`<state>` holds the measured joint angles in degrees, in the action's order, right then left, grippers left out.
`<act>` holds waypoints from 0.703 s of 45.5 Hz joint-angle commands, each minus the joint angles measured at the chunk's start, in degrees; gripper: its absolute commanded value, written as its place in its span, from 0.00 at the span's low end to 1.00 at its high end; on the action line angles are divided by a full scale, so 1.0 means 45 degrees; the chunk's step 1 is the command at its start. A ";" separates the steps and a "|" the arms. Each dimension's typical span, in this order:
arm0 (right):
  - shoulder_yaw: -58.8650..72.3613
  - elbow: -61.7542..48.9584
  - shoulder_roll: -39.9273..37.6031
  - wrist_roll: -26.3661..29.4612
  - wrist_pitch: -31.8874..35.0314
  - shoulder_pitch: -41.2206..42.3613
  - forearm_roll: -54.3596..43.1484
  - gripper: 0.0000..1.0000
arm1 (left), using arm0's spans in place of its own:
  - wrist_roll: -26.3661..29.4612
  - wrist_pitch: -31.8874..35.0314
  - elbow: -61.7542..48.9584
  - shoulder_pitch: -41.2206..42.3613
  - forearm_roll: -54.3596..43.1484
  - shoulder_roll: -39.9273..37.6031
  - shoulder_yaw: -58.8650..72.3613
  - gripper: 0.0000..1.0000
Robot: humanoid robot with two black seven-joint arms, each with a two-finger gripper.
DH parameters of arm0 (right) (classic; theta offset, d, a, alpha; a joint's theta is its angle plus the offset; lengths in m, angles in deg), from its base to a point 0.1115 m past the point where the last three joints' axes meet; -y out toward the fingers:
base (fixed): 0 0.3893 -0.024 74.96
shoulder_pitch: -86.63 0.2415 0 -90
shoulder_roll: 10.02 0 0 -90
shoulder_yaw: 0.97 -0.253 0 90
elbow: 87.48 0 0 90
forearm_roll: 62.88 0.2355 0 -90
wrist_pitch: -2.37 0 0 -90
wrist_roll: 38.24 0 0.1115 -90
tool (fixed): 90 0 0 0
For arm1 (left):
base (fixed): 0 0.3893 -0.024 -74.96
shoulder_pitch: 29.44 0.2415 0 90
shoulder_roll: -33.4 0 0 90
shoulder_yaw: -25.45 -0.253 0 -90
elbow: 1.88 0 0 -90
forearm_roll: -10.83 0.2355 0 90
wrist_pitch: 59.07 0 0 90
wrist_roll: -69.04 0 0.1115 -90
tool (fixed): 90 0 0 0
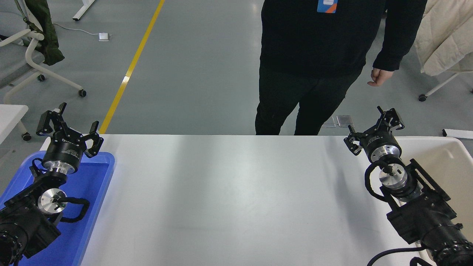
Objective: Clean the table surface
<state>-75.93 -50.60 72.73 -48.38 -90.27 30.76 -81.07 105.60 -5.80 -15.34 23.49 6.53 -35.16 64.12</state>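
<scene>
The table surface [229, 199] is a large glossy white top with nothing lying on it. My right gripper [373, 127] is open and empty, raised above the table's far right corner. My left gripper [70, 127] is open and empty, parked at the far left above the blue tray [94, 192].
A beige bin [449, 157] stands at the table's right edge, under my right arm. A person in black [325, 55] stands at the far side, right of centre, one hand [377, 77] hanging near my right gripper. Chairs stand on the floor at both far sides.
</scene>
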 commanded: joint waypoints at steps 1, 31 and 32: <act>0.0017 0.0066 0.0089 -0.0304 0.0020 -0.0123 0.0000 1.00 | 0.0000 0.0000 0.0003 -0.0005 0.0000 0.0000 0.0000 1.00; 0.1814 0.0067 -0.0029 -0.1809 0.2598 -0.0963 -0.0644 1.00 | 0.0000 0.0000 0.0003 -0.0005 0.0000 0.0000 0.0000 1.00; 0.1814 0.0067 -0.0029 -0.1809 0.2637 -0.0963 -0.0683 1.00 | 0.0000 0.0000 0.0003 -0.0005 0.0000 0.0000 0.0000 1.00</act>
<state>-69.73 -50.18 72.75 -55.73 -80.53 26.79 -82.73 105.60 -5.80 -15.36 23.48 6.52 -35.16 64.12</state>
